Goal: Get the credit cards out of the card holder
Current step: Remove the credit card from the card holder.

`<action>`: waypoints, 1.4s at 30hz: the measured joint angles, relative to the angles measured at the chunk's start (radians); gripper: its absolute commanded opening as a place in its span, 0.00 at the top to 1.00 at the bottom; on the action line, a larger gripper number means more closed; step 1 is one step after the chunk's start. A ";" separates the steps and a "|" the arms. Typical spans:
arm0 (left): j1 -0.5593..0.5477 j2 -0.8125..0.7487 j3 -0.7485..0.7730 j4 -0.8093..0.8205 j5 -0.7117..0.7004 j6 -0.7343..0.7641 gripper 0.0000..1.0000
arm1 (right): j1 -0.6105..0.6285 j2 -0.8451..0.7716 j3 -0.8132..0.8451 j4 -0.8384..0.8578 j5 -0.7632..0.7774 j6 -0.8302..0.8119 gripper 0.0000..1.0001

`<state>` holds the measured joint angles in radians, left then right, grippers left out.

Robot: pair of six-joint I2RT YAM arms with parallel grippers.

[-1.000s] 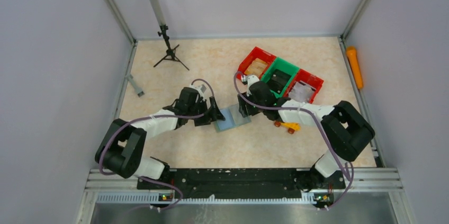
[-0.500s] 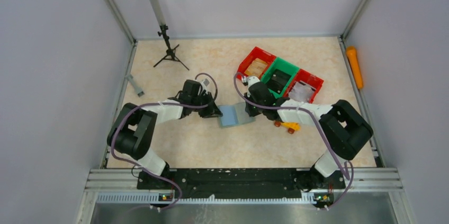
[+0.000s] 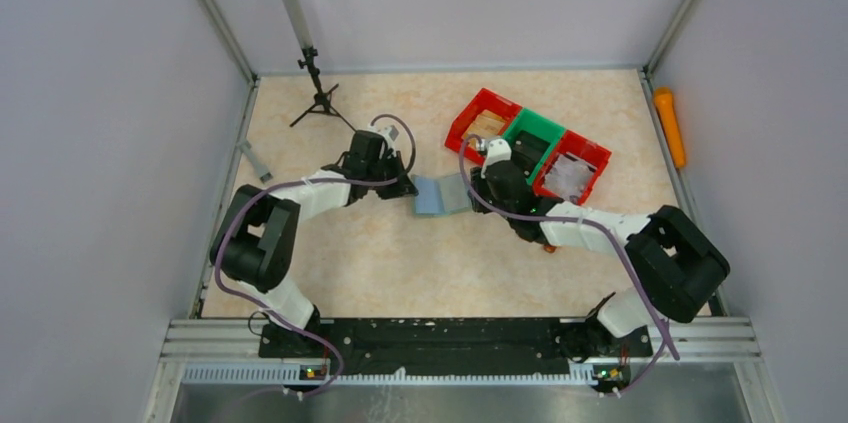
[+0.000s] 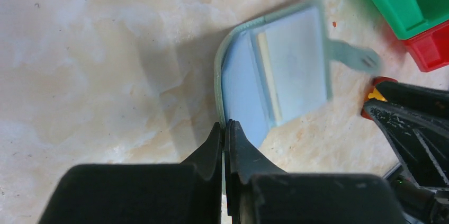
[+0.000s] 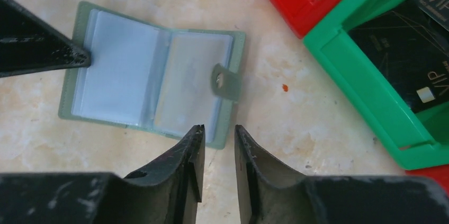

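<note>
Card holder (image 3: 441, 195) held open above the table (image 3: 400, 263).
Left gripper (image 4: 225, 128) is pinching its edge (plain only from its own wrist); right gripper (image 5: 216, 134) is hovering beside it, jaws narrowly apart, empty.

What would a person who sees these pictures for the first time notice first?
The grey-green card holder catches the eye first, held open above the middle of the table. The left hand is shut on one of its edges, and the right hand hangs slightly open over the opposite side, near the tab. Behind them stands a row of red and green bins, bright against the pale surface.
</note>
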<state>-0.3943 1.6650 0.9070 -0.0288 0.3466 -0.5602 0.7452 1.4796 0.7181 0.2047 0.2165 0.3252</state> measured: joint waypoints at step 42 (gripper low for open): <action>-0.079 0.068 0.082 -0.111 -0.119 0.096 1.00 | -0.048 0.231 0.113 -0.042 0.045 -0.020 1.00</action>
<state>-0.4732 1.7325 0.9894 -0.1402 0.2276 -0.4644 0.6968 1.7103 0.8307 0.1627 0.2615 0.3054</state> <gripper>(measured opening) 0.011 0.015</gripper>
